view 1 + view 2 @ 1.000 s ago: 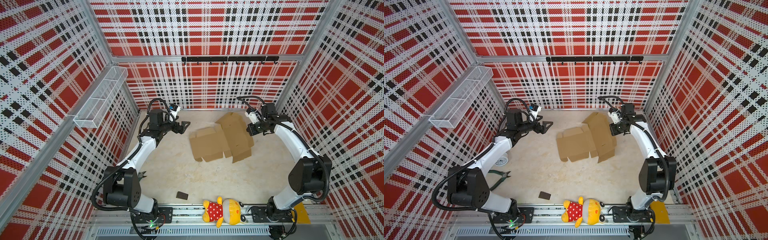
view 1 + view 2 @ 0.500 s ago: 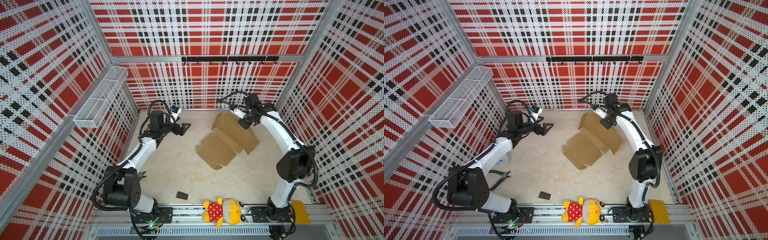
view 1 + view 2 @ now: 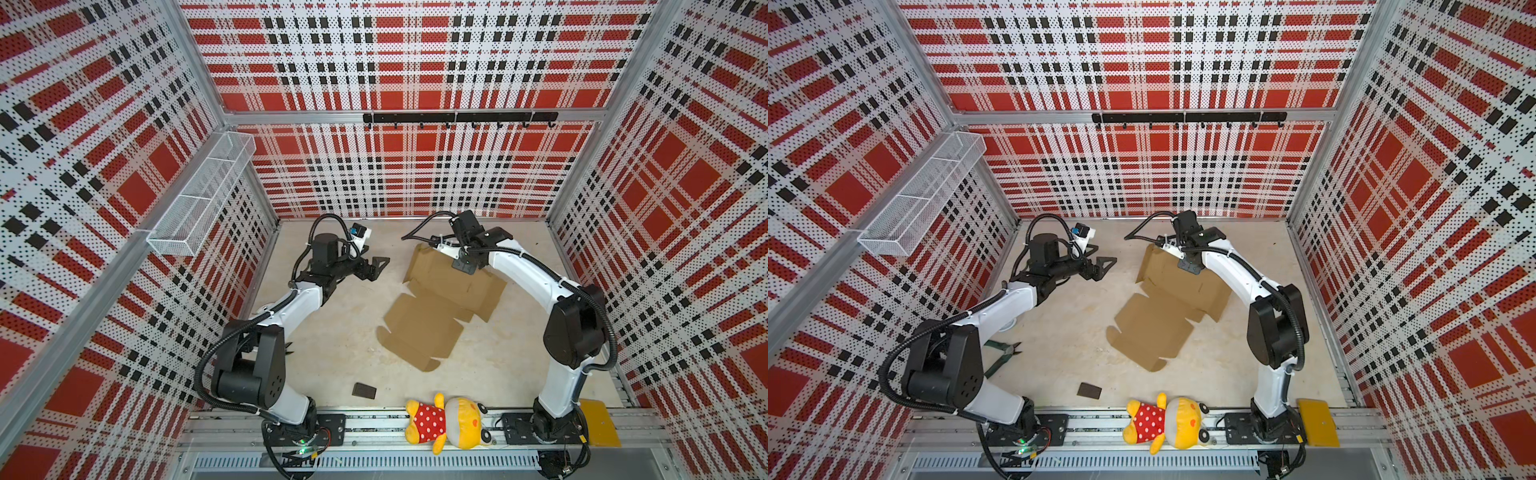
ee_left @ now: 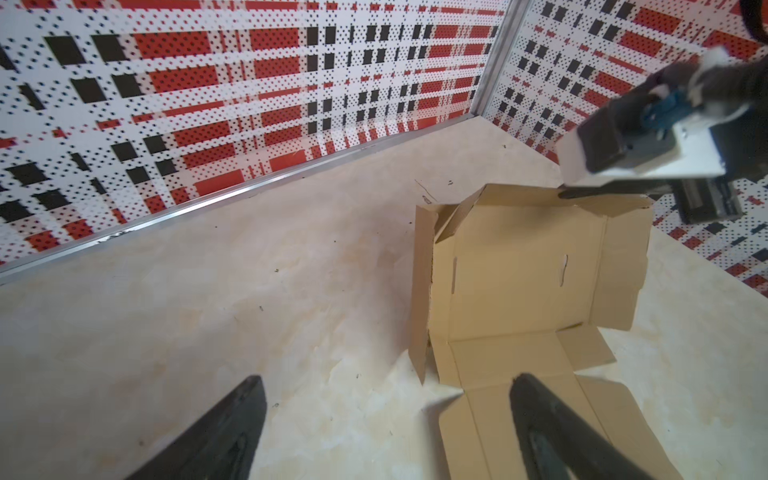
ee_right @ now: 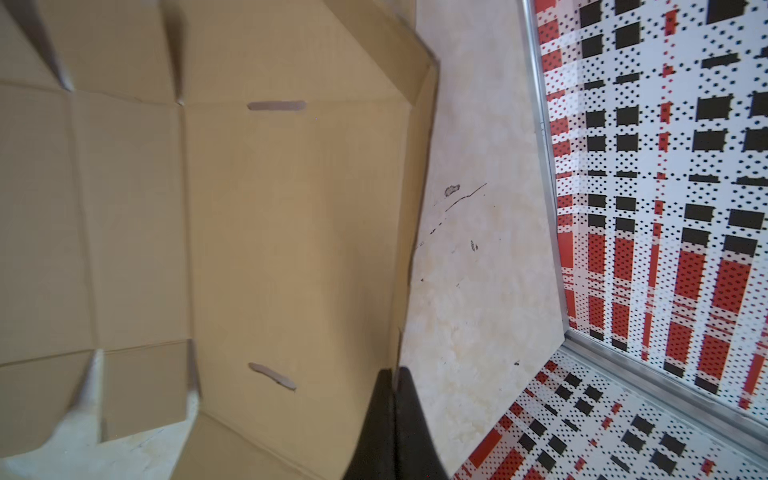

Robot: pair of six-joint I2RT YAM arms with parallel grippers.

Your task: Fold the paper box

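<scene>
1. walls (image 3: 415, 166): red, black and white plaid, dotted all over
2. paper box (image 3: 436, 316): plain brown, no print
3. tabletop (image 3: 340, 340): pale beige, kinda marbled
4. plush toy (image 3: 449, 424): yellow, red shirt with white polka dots
5. block (image 3: 364, 390): dark brown

Right gripper (image 5: 395, 386) shifted leftward, swinging paper box (image 3: 432, 328) round.

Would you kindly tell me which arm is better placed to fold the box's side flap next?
Left, probably: the left gripper is open, empty and faces the raised side flap of the paper box, while the right gripper is shut on its far edge.
</scene>
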